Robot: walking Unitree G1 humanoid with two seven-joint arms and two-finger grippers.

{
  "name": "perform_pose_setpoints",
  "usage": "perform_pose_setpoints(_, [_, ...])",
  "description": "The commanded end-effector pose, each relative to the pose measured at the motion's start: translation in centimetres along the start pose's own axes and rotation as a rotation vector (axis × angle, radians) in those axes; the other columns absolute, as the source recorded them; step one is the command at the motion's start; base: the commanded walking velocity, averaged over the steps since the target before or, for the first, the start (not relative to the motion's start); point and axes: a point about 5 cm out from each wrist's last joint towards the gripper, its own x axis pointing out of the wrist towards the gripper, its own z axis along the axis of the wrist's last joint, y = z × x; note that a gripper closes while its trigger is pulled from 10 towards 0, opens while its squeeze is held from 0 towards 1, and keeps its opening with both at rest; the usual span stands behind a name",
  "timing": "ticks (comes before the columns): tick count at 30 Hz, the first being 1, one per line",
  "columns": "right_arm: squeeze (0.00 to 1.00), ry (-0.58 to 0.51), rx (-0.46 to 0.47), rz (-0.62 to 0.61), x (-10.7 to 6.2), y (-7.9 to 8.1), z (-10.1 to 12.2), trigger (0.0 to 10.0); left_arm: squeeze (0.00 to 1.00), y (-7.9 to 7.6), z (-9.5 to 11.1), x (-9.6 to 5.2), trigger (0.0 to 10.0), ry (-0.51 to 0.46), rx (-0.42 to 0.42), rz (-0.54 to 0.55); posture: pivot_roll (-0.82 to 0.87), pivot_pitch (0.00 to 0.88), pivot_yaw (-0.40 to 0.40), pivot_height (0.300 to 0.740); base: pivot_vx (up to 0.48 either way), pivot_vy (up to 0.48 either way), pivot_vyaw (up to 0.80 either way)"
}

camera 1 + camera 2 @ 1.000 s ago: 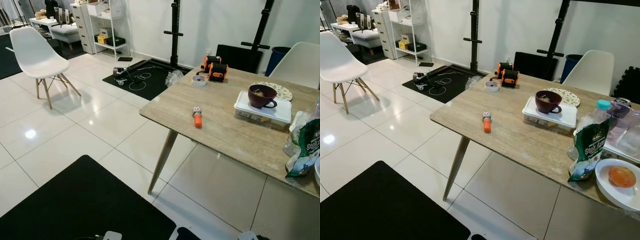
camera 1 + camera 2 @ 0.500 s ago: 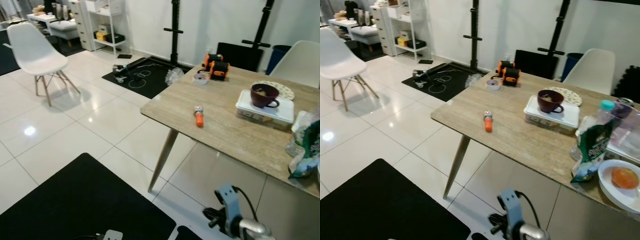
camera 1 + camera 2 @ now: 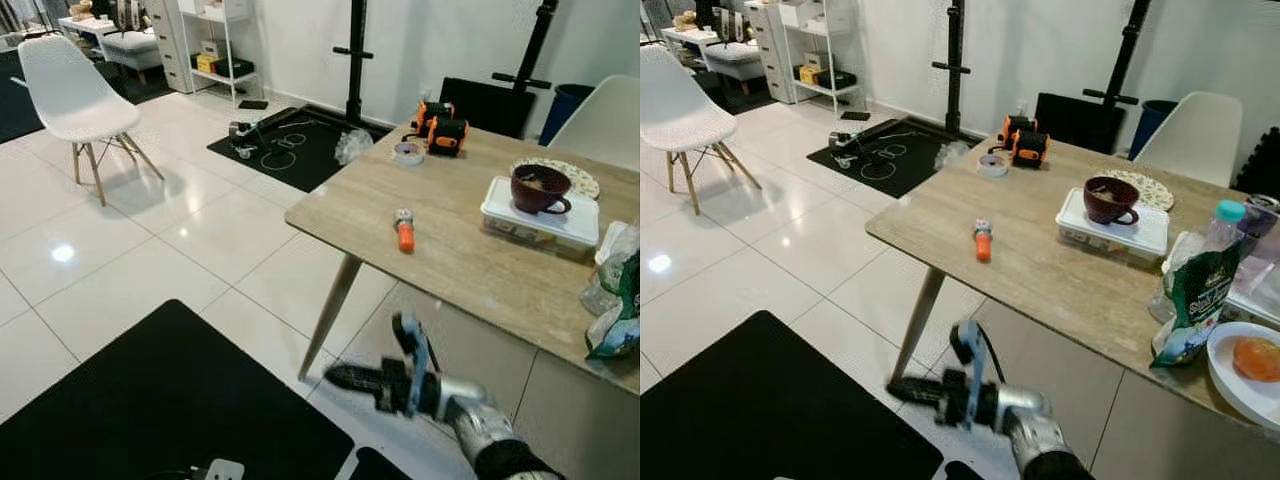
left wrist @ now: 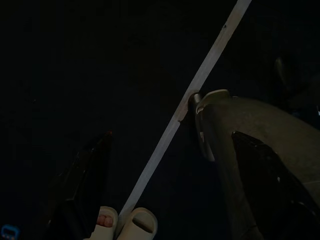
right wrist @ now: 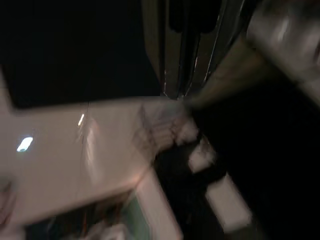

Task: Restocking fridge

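Observation:
A wooden table point(image 3: 470, 270) carries the goods. On it stand a white lidded container point(image 3: 548, 224) with a maroon cup point(image 3: 538, 188) on top, a green bag point(image 3: 1192, 300), a clear bottle point(image 3: 1225, 225) and a white plate point(image 3: 1232, 378) holding an orange food item point(image 3: 1257, 357). My right gripper point(image 3: 340, 377) is blurred, low in front of the table's near edge, pointing left over the floor and holding nothing visible. In the dark left wrist view my left gripper point(image 4: 170, 190) hangs open and empty.
A small orange-handled tool point(image 3: 404, 232), a tape roll point(image 3: 407, 152) and orange-black devices point(image 3: 440, 118) lie further along the table. White chairs stand at the far left point(image 3: 70, 95) and behind the table point(image 3: 605, 125). A black mat point(image 3: 150, 400) covers the near floor. A person's toes point(image 4: 107, 220) show.
My right arm has come up from the bottom edge and swung forward and left, now reaching out below the table edge. The view has shifted slightly; the things on the table stay put.

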Motion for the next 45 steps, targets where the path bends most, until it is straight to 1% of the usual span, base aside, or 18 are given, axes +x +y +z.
perform_pose_setpoints(1, [0.0,-0.097,-0.027,-0.1,0.6,-0.9,1.9,10.0,0.0,-0.6,-1.0,-0.1,10.0,0.038,-0.002,-0.02,-0.06,0.0,-0.031,0.74,0.0,0.0,0.0])
perform_pose_setpoints(5, [0.0,-0.129,-0.096,-0.255,1.8,-2.3,3.9,10.0,0.0,-0.7,-0.8,-0.1,10.0,0.033,-0.003,-0.021,-0.06,0.0,-0.031,0.74,0.0,0.0,0.0])
perform_pose_setpoints(7, [0.0,-0.132,-0.114,-0.27,2.1,-2.4,4.3,10.0,0.0,-0.7,-0.8,-0.1,10.0,0.033,-0.003,-0.02,-0.06,0.0,-0.03,0.74,0.0,0.0,0.0])
perform_pose_setpoints(9, [0.0,-0.137,-0.139,-0.295,3.1,-2.4,5.1,10.0,0.0,-0.7,-0.8,-0.1,10.0,0.033,-0.002,-0.018,-0.06,0.0,-0.029,0.74,0.0,0.0,0.0])
perform_pose_setpoints(11, [0.0,-0.137,-0.139,-0.295,3.1,-2.4,5.1,10.0,0.0,-0.7,-0.8,-0.1,10.0,0.033,-0.002,-0.018,-0.06,0.0,-0.029,0.74,0.0,0.0,0.0])
perform_pose_setpoints(12, [1.0,-0.094,-0.18,-0.364,4.0,-2.9,5.8,10.0,0.0,-0.6,-0.9,-0.1,10.0,0.035,0.002,-0.017,-0.05,0.0,-0.033,0.74,0.0,0.0,0.0])
perform_pose_setpoints(16, [1.0,-0.067,-0.226,-0.428,5.0,-3.4,6.8,10.0,0.0,-0.7,-1.2,-0.2,10.0,0.038,0.005,-0.018,-0.04,0.013,-0.036,0.74,0.0,0.0,0.0])
perform_pose_setpoints(19, [1.0,-0.048,-0.302,-0.507,6.1,-4.0,8.9,10.0,0.0,-0.8,-2.0,-0.4,10.0,0.049,0.006,-0.021,-0.01,0.054,-0.048,0.74,0.0,0.0,0.0])
perform_pose_setpoints(23, [1.0,-0.043,-0.332,-0.565,6.3,-4.3,9.9,10.0,0.0,-0.9,-2.7,-0.6,10.0,0.061,0.007,-0.023,0.0,0.088,-0.051,0.74,0.0,0.0,0.0])
perform_pose_setpoints(25, [1.0,-0.002,-0.389,-0.647,6.4,-4.8,10.9,10.0,0.0,-1.0,-3.7,-1.0,10.0,0.079,0.012,-0.027,0.01,0.118,-0.052,0.74,0.0,0.0,0.0])
perform_pose_setpoints(29, [1.0,0.024,-0.41,-0.721,6.5,-5.2,11.8,10.0,0.0,-0.9,-4.7,-1.3,10.0,0.092,0.007,-0.027,0.04,0.167,-0.055,0.74,0.0,0.0,0.0])
perform_pose_setpoints(31, [1.0,0.032,-0.415,-0.735,6.4,-5.3,11.9,10.0,0.0,-0.8,-4.9,-1.4,10.0,0.094,0.008,-0.028,0.04,0.167,-0.055,0.74,0.0,0.0,0.0])
perform_pose_setpoints(35, [1.0,0.056,-0.455,-0.821,6.1,-5.8,12.7,10.0,0.0,-0.2,-5.7,-1.9,10.0,0.093,-0.004,-0.015,0.08,0.217,-0.056,0.74,0.0,0.0,0.0])
perform_pose_setpoints(37, [1.0,0.052,-0.455,-0.858,5.9,-6.0,13.1,10.0,0.0,-0.1,-5.9,-2.0,10.0,0.091,-0.005,-0.011,0.08,0.217,-0.056,0.74,0.0,0.0,0.0])
perform_pose_setpoints(41, [1.0,0.03,-0.458,-0.919,5.3,-6.4,14.2,10.0,0.0,0.2,-6.3,-2.2,10.0,0.088,-0.002,-0.008,0.09,0.245,-0.048,0.74,0.0,0.0,0.0])
perform_pose_setpoints(42, [1.0,0.01,-0.453,-0.931,5.2,-6.4,14.7,10.0,0.0,0.3,-6.4,-2.3,10.0,0.087,0.0,-0.007,0.1,0.253,-0.044,0.74,0.0,0.0,0.0])
perform_pose_setpoints(43, [1.0,-0.051,-0.432,-0.946,4.9,-6.5,15.9,10.0,0.0,0.6,-6.5,-2.5,10.0,0.083,0.005,-0.006,0.11,0.261,-0.035,0.74,0.0,0.0,0.0])
perform_pose_setpoints(45, [1.0,-0.066,-0.427,-0.95,4.8,-6.5,16.1,10.0,0.0,0.7,-6.6,-2.5,10.0,0.082,0.006,-0.005,0.11,0.261,-0.035,0.74,0.0,0.0,0.0])
